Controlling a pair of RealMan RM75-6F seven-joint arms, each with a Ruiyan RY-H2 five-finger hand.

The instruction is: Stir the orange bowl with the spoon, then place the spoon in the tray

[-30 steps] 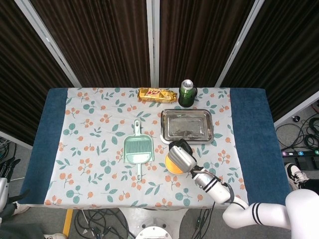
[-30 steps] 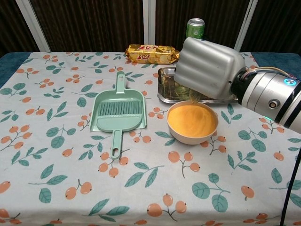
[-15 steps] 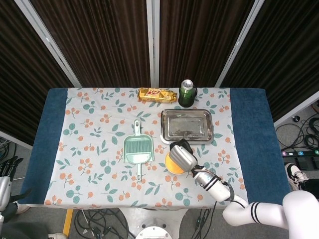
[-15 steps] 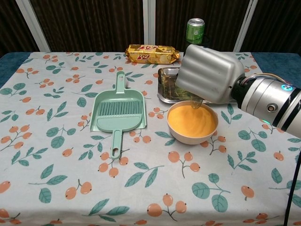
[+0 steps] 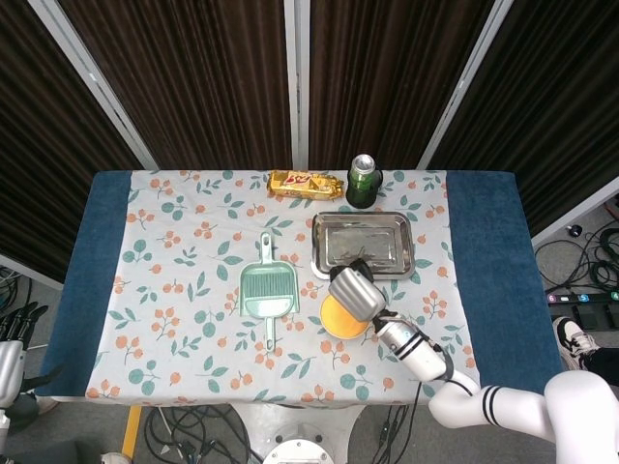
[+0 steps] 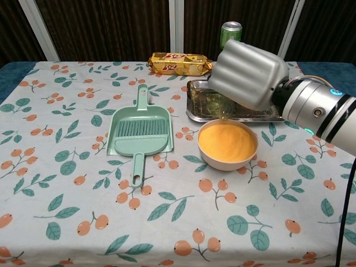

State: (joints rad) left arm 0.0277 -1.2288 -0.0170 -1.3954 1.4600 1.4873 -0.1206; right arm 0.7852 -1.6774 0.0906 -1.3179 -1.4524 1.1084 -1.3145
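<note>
At the far left edge of the head view, higher than the bench point(image 5: 488, 242) top, the left hand point(image 5: 14, 333) is held out beside the blue cloth with its dark fingers apart and nothing in them; the chest view does not show it. On the flowered cloth, left of centre, a green dustpan point(image 6: 139, 133) lies flat with its brush tucked inside and its handle pointing toward the robot. Behind it, near the far edge, lies a yellow snack packet point(image 6: 179, 63). To the right of the packet stands a green can point(image 6: 231, 32), upright, just behind the metal tray point(image 5: 363, 244). The tray sits flat, and its near rim lies just beyond the orange bowl point(image 6: 227, 145), which is filled with an orange mass. The right hand point(image 6: 247, 74) hovers above the far edge of the bowl and the near edge of the tray, its grey back turned to both cameras. Its fingers are hidden under it, so whether it holds anything cannot be told. A thin pale sliver shows beneath it, just over the bowl; whether this is the spoon is unclear.
</note>
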